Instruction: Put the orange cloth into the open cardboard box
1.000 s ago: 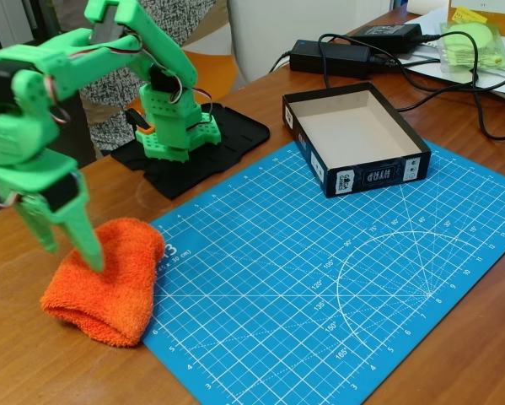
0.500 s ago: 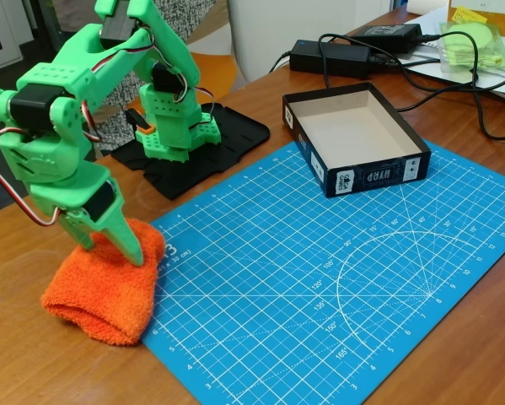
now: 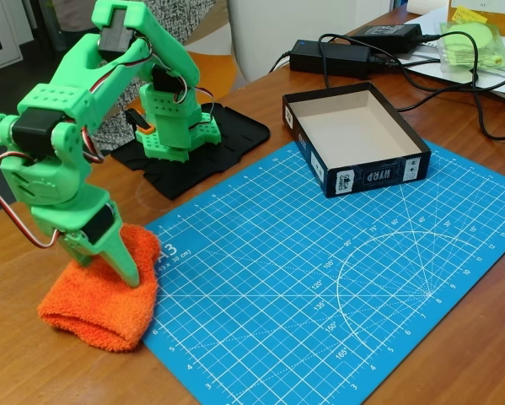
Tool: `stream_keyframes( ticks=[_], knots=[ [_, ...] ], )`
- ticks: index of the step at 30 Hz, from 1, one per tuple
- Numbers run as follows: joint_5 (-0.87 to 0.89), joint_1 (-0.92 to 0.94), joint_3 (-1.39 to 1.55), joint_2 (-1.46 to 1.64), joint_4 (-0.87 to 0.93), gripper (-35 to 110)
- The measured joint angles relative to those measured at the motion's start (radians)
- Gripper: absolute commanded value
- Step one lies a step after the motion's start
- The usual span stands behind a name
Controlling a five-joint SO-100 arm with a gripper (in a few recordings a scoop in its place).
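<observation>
Sunk lower into the orange cloth (image 3: 100,295) since a second ago; jaws half open, whether closing impossible to tell. Pinch deep, then lift toward the open cardboard box (image 3: 353,135).

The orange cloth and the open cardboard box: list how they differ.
The orange cloth is soft, fuzzy and rumpled; the open cardboard box is rigid with straight walls. The cloth lies partly on the wooden table; the box sits at the blue cutting mat's far edge. The gripper presses into the cloth; the box stands untouched.
</observation>
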Motion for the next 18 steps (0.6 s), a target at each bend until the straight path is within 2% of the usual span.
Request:
stream_keyframes(
  ticks=[4, 7, 11, 12, 18],
  knots=[
    [0.078, -0.018, -0.083, -0.069, -0.008, 33],
    [0.083, -0.021, -0.224, -0.155, 0.077, 29],
    [0.081, -0.021, -0.302, -0.201, 0.106, 2],
    [0.087, -0.021, -0.314, -0.206, 0.107, 0],
    [0.110, -0.026, -0.316, -0.202, 0.101, 0]
  ],
)
